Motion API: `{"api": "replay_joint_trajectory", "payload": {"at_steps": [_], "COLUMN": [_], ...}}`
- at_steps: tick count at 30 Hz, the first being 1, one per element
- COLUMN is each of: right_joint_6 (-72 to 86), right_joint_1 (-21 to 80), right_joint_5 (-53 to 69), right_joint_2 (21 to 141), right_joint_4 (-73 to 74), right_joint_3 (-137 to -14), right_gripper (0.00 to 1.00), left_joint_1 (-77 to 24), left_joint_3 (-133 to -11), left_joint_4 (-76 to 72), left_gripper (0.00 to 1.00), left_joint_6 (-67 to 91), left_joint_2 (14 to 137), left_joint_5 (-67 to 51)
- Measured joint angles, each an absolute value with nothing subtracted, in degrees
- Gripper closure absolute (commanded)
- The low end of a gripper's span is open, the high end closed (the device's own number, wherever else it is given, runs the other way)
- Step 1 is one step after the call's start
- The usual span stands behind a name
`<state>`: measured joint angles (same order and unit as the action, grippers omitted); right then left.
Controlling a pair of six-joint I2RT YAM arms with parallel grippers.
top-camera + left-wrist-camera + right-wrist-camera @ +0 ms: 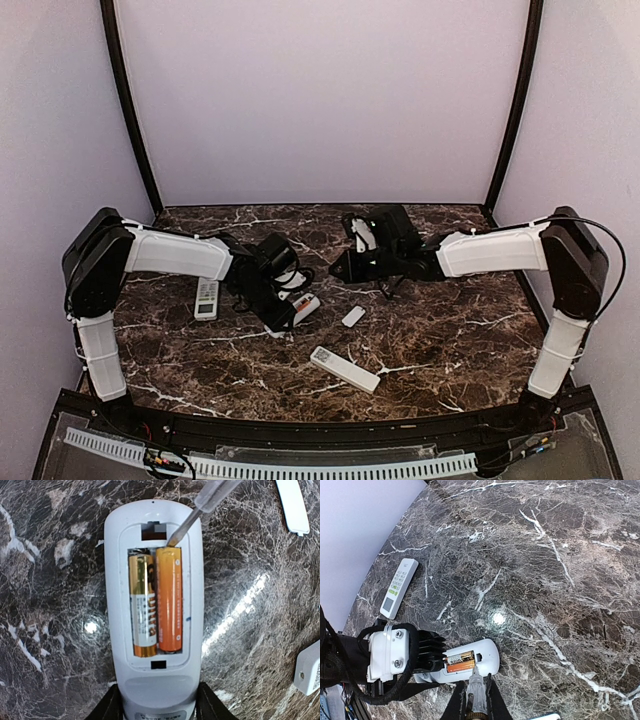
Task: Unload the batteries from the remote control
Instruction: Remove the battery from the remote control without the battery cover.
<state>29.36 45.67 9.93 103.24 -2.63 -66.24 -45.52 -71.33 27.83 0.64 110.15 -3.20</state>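
In the left wrist view, my left gripper (157,703) is shut on the lower end of a white remote control (152,680) lying back-up on the marble, its compartment uncovered. Two batteries lie side by side inside: a gold-and-white battery (142,605) and an orange battery (169,600). My right gripper (476,686) is shut on a clear-handled pointed tool (476,692). The tool's tip (175,540) rests at the far end of the orange battery. From above, the remote control (303,305) sits left of centre, between the left gripper (280,298) and the right gripper (340,270).
A small white cover plate (353,316) lies right of the held remote. A second white remote (344,368) lies nearer the front edge, and a third (206,298), buttons up, lies to the left under the left arm. Walls close the back and sides.
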Motion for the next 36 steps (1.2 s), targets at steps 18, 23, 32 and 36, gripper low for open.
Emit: {"api": "replay_joint_trajectory", "payload": {"at_steps": [18,23,32,36], "right_joint_6": [35.0,35.3,35.2,35.2], "right_joint_1": [44.7,44.7,44.7,44.7], "right_joint_5": [17.0,17.3,17.3,17.3], "right_joint_2": [103.3,103.3,102.5,102.0], "right_joint_4": [-4.7,-4.6,-3.4,-2.6], "right_joint_3": [-66.2,-66.2,-66.2,-66.2], "right_gripper": [1.00,1.00,1.00,1.00], "left_joint_1": [-45.5,-45.5,-45.5,-45.5], "left_joint_3": [-72.0,-72.0,-72.0,-72.0], "left_joint_4": [28.6,28.6,28.6,28.6], "left_gripper": [0.65,0.66,0.66,0.66], "left_joint_6": [0.7,0.7,0.7,0.7], "left_joint_2": [110.5,110.5,110.5,110.5], "left_joint_5": [-3.2,-3.2,-3.1,-3.1]}}
